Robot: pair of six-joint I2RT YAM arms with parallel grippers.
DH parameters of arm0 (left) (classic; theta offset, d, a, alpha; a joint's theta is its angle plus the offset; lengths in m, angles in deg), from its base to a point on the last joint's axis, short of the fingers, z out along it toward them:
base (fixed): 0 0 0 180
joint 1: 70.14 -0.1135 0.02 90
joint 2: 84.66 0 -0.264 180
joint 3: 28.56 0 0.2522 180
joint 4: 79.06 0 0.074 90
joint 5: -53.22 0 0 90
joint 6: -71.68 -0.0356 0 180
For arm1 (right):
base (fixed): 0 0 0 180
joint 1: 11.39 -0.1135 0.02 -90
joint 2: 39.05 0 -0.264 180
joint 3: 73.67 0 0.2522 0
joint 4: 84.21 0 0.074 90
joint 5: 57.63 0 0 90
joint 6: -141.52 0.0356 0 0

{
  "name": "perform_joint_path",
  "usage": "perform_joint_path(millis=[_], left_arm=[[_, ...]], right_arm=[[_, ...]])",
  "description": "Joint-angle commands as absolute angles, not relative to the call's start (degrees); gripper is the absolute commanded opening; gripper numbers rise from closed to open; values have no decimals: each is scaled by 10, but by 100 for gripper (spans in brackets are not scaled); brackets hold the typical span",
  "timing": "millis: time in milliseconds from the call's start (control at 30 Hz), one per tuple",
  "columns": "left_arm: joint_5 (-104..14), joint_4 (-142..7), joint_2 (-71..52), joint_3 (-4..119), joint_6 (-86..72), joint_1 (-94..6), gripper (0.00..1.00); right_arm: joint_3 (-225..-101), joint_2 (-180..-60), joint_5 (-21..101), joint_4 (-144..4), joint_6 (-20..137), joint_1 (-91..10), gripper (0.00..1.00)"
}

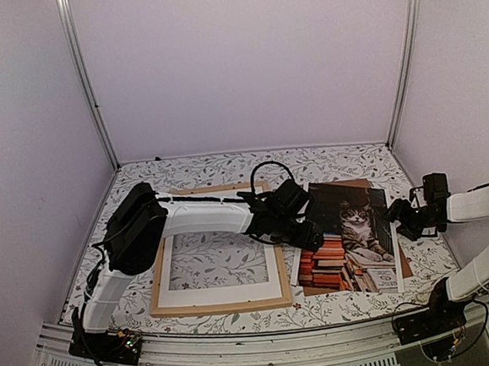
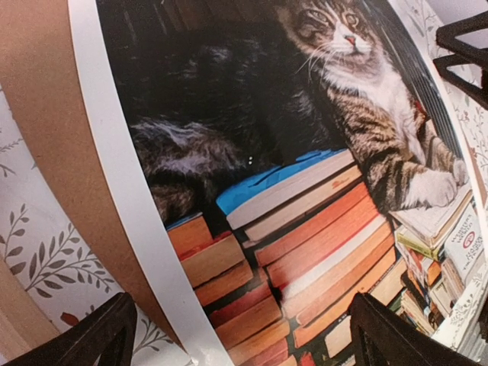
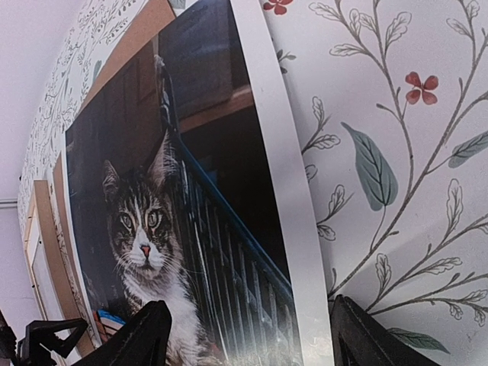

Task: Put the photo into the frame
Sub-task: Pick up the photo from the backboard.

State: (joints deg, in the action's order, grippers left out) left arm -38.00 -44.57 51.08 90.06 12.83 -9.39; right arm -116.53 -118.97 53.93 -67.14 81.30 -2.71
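Photo point(image 1: 351, 242) lies flat on a brown board point(image 1: 347, 183), right side of the table point(image 1: 192, 166). It's just right of the frame point(image 1: 222, 307), not in it. Frame sits left-centre with a white mat point(image 1: 219, 293) inside. I see the left gripper point(image 1: 310, 239) over the photo's left edge, jaws wide apart, nothing held. Right gripper point(image 1: 402, 220) is at the photo's right edge, also spread wide and empty. Can't tell if either touches the paper.

lower centre of the top view: the frame point(image 1: 220, 306) lies flat on the table point(image 1: 226, 166), a mat point(image 1: 223, 293) inside it; immediately right, the photo point(image 1: 354, 225) rests atop a backing board point(image 2: 46, 114).
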Motion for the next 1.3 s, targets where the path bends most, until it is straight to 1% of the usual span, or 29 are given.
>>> perform_joint_path(millis=[0, 367, 567, 967, 1267], left_arm=[[-386, -425, 533, 898, 144, -88, 99], [-392, -446, 523, 859, 153, -88, 99], [-392, -448, 523, 855, 153, -88, 99], [-395, -451, 523, 851, 153, -88, 99], [-392, -452, 518, 848, 153, -88, 99]], right_arm=[[-1157, -1202, 561, -672, 817, -25, 75], [-1153, -1204, 603, -696, 819, -12, 72], [-1154, -1195, 620, -699, 816, -8, 68], [-1156, -1188, 644, -699, 802, -4, 56], [-1156, -1203, 662, -699, 771, 1, 45]])
